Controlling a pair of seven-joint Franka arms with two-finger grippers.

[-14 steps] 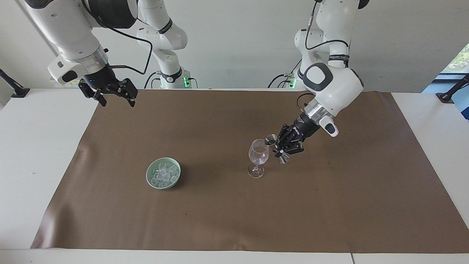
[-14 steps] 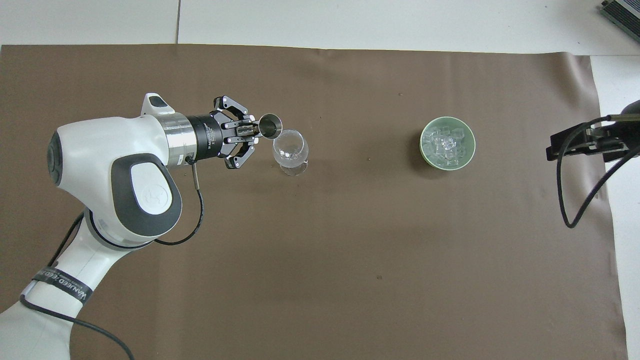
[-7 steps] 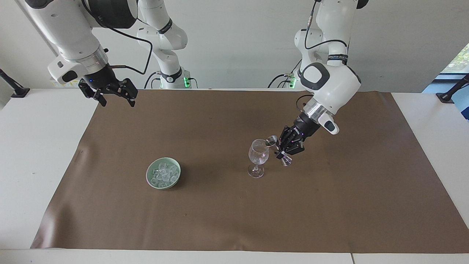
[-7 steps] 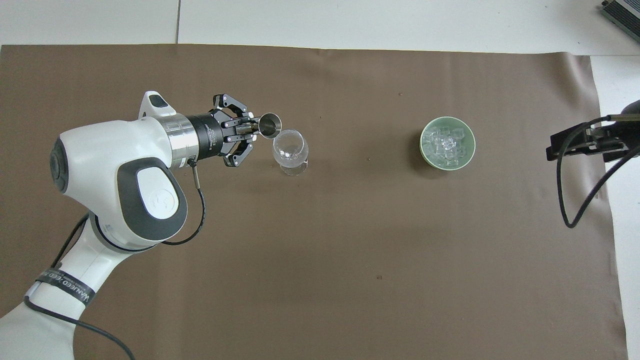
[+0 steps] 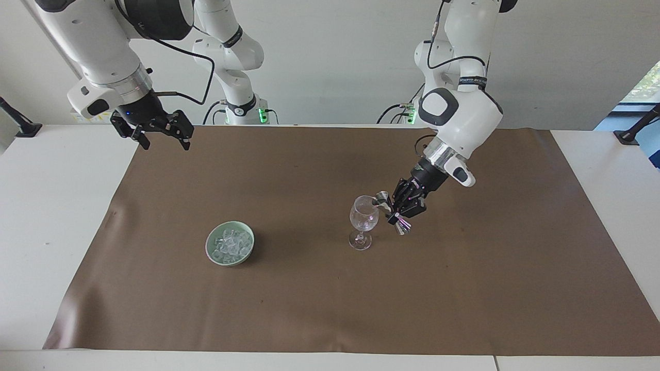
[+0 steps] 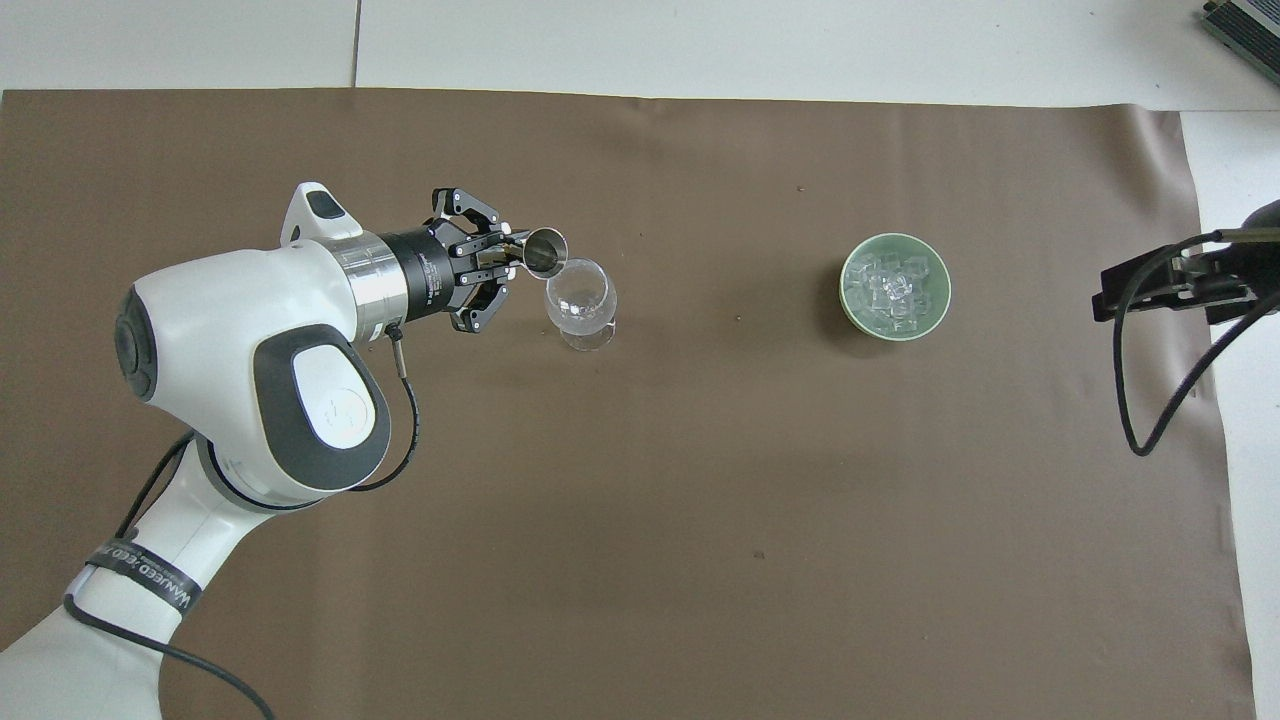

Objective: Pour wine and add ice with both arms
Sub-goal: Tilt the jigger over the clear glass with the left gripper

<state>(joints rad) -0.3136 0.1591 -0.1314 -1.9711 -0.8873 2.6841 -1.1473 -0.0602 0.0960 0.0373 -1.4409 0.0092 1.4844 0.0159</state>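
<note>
A clear wine glass point(image 5: 364, 219) point(image 6: 581, 300) stands upright on the brown mat, toward the left arm's end. My left gripper point(image 5: 396, 210) point(image 6: 503, 262) is shut on a metal jigger point(image 5: 382, 199) point(image 6: 546, 250), which is tipped with its mouth at the glass's rim. The ice point(image 5: 230, 242) point(image 6: 893, 288) lies heaped in a pale green bowl point(image 5: 209, 247) point(image 6: 848, 295) toward the right arm's end. My right gripper point(image 5: 166, 144) point(image 6: 1165, 282) waits open and empty, raised over the mat's corner near its own base.
A brown mat point(image 5: 309, 309) point(image 6: 700, 500) covers most of the white table point(image 5: 46, 216). A black cable point(image 6: 1150, 400) hangs from the right arm. A dark device corner point(image 6: 1245, 20) shows at the table's edge.
The left arm's wrist has rolled and its elbow has risen, tipping the jigger further toward the glass. Glass, bowl and right arm have not moved.
</note>
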